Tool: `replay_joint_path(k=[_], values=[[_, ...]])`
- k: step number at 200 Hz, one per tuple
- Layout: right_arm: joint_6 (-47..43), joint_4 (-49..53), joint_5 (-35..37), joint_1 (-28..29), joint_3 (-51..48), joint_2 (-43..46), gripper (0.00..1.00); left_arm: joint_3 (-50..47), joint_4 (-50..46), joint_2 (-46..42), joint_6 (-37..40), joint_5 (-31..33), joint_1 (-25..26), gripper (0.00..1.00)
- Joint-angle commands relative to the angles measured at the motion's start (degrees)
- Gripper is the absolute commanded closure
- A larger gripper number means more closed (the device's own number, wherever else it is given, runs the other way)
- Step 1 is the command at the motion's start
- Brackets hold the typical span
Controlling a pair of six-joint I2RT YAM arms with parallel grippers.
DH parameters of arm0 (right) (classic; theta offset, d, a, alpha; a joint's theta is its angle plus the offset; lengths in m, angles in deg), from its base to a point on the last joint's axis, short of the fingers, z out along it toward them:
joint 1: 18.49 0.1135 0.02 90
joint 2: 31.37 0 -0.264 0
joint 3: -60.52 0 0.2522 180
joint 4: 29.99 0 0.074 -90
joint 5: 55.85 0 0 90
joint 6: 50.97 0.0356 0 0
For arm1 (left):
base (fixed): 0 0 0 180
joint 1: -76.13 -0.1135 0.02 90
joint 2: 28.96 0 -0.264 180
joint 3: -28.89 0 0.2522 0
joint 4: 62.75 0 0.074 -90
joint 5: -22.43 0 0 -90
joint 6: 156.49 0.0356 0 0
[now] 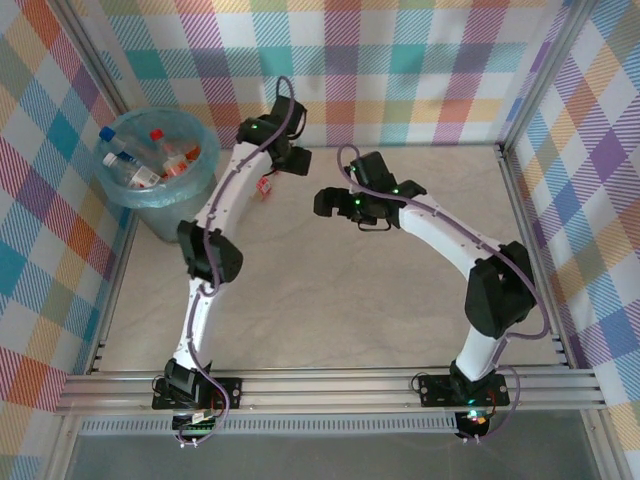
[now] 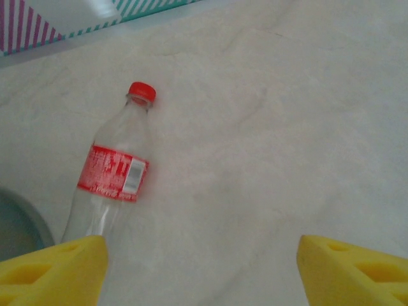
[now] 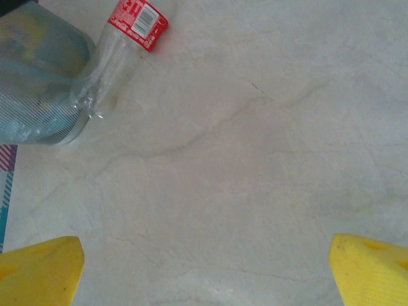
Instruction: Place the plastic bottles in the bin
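A clear bottle (image 2: 113, 173) with a red cap and label lies on the table (image 2: 287, 127), its base just beside the bin (image 3: 38, 76). The bin stands in the table's far-left corner and holds several more bottles (image 1: 150, 155). The left gripper (image 2: 201, 258) hangs near the lying bottle's cap, its fingers spread and holding nothing. The right gripper (image 3: 204, 258) hangs near the table's middle, spread wide.
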Motion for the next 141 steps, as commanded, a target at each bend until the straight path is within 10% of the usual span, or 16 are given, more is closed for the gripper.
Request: replay_joint_path(k=[1,70,141], values=[[-0.1,1.3,-1.0,-0.4,-1.8,2.7,0.02,4.1,-1.3,3.7,0.0,4.7,-1.0,0.18],[0.8,1.5,-5.0,-0.6,-4.0,2.5,0.03,2.9,4.2,10.5,-3.7,13.8,-4.5,0.17],[2.1,1.4,-7.9,-0.6,-4.2,1.8,0.04,1.1,2.9,15.0,-7.6,4.8,-6.5,0.16]])
